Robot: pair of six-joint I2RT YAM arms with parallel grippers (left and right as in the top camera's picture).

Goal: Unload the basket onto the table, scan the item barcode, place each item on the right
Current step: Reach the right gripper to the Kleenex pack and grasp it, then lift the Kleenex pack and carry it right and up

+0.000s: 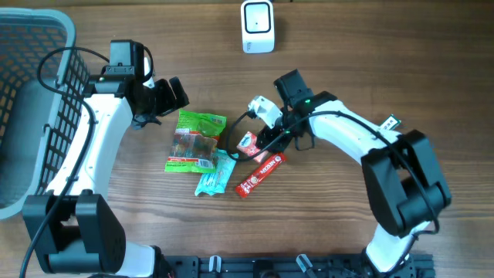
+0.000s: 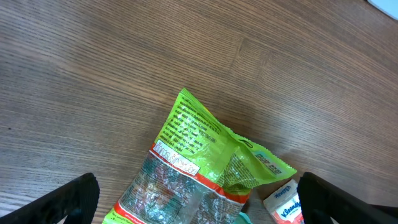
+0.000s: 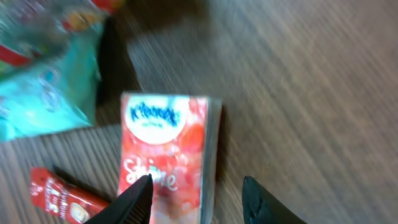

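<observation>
A white barcode scanner [image 1: 257, 27] stands at the far edge of the table. Several items lie mid-table: a green snack bag [image 1: 194, 140], a teal packet [image 1: 214, 174], a red stick sachet [image 1: 260, 174] and a small red and white Kleenex pack [image 1: 247, 143]. My right gripper [image 3: 196, 193] hovers open over the Kleenex pack [image 3: 165, 143]; one finger is above its face, the other past its right edge. My left gripper [image 2: 199, 199] is wide open above the green bag [image 2: 199, 155], holding nothing.
A grey mesh basket [image 1: 31, 100] fills the left side of the table behind my left arm. The teal packet [image 3: 43, 99] and red sachet [image 3: 62, 196] lie close to the Kleenex pack. Bare wood lies to the right.
</observation>
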